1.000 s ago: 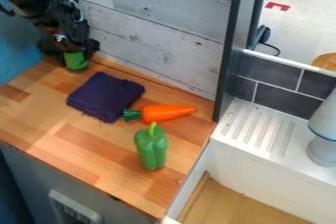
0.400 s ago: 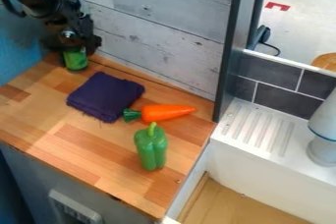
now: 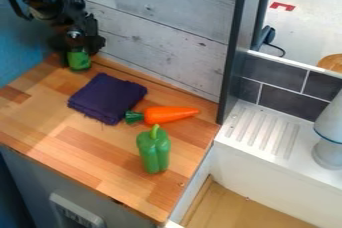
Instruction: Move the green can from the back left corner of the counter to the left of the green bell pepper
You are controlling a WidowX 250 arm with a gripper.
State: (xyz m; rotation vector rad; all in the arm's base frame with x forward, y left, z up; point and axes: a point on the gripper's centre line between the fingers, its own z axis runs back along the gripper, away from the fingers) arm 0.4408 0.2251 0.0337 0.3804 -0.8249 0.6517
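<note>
Jaws at green can (image 3: 79,61), narrow gap before edge of purple cloth (image 3: 107,98)

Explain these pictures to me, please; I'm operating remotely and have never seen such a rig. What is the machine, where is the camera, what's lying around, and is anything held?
The black machine at the upper left is a robot arm; its gripper hangs at its end. A fixed camera looks down at a slant on the wooden counter. The gripper is at a small green object near the wall; I cannot tell whether it holds it. Nearby is a folded dark purple cloth, then an orange toy carrot and a green toy pepper.
</note>
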